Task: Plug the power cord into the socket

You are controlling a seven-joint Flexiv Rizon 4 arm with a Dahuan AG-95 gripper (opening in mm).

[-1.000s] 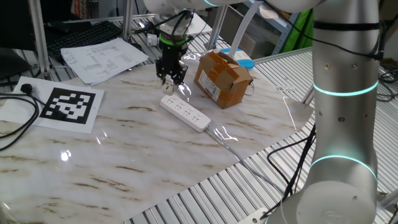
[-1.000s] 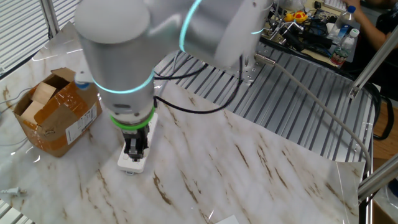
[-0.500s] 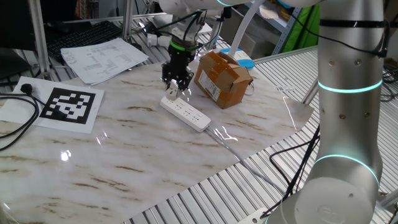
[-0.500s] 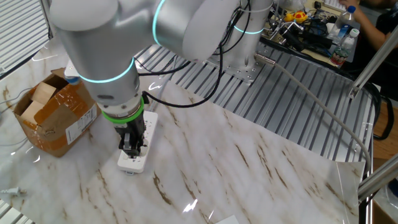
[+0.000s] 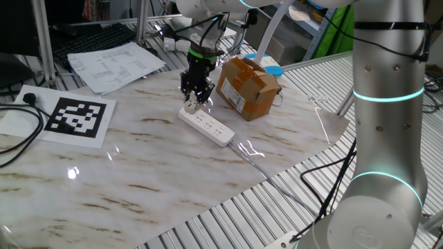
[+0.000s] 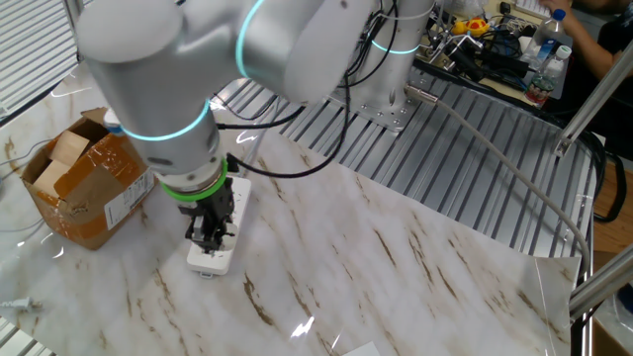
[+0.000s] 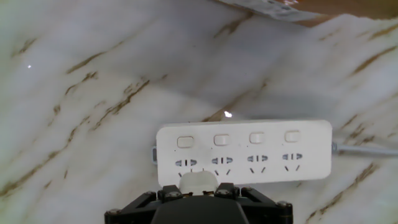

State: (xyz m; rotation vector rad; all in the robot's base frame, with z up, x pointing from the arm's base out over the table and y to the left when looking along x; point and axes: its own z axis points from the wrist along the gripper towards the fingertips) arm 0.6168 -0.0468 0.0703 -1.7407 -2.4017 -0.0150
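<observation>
The plug (image 7: 198, 182), a small white piece, sits pinched between the gripper's (image 7: 198, 191) fingers at the bottom edge of the hand view, directly over the end outlet of the strip (image 7: 261, 152). Its prongs cannot be seen, so whether they have entered the slots cannot be told.

The strip lies flat on the marble table (image 7: 87, 74), its long axis running from 9 to 3 o'clock in the hand view, four outlets in a row with a button above each. The plug covers the lower part of the outlet at the 9 o'clock end; the other three stand bare toward 3 o'clock, where a thin pale cable (image 7: 367, 150) leaves the strip.

From one fixed view the gripper (image 5: 194, 101) points straight down onto the strip's (image 5: 211, 127) far end. The target lies straight below the fingers, along the line they point, so the coming move looks like a plain downward press, provided the prongs line up with the slots.

A cardboard box (image 5: 248, 86) stands just beyond the strip at about 2 o'clock from the gripper. A printed marker sheet (image 5: 75, 117) lies well apart at 9 o'clock.
</observation>
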